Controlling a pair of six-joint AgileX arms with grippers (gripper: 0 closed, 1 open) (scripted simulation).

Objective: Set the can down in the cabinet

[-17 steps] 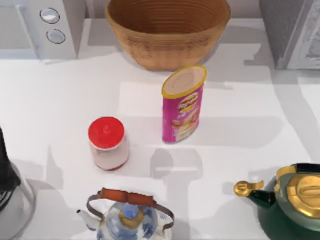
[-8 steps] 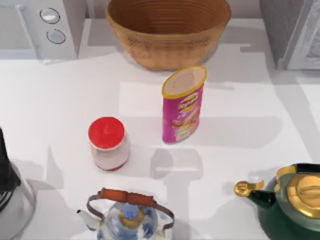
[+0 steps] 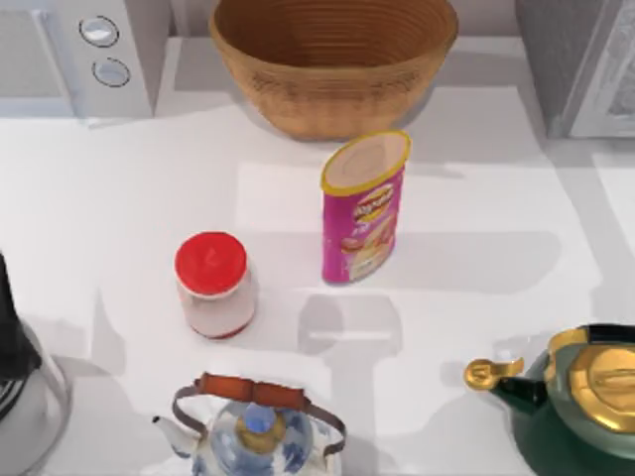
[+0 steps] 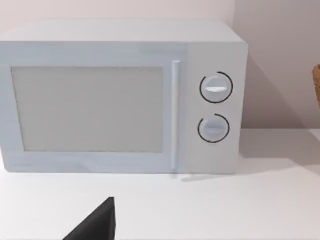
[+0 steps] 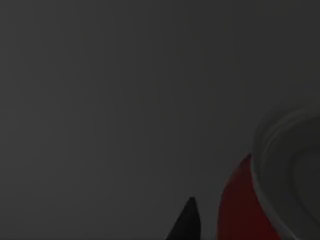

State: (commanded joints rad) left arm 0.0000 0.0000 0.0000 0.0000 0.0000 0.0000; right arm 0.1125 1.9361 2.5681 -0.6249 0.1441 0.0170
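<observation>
The right wrist view is dark. In it a red can (image 5: 237, 205) with a pale silver rim stands close by, and a black part of my right gripper (image 5: 186, 222) shows just beside it, with a thin dark gap between them. The grey cabinet (image 3: 585, 59) stands at the table's far right corner in the top view. My left arm is parked at the left; a black part of my left gripper (image 4: 95, 222) points toward the white microwave (image 4: 120, 100).
On the table stand a wicker basket (image 3: 332, 59), a pink snack tube (image 3: 362, 208), a red-lidded jar (image 3: 213, 283), a blue-and-white teapot (image 3: 253, 426), a green and gold kettle (image 3: 580, 397) and a microwave (image 3: 84, 55).
The soft shadows along the table's right side have shifted a little. Nothing standing on the table has moved.
</observation>
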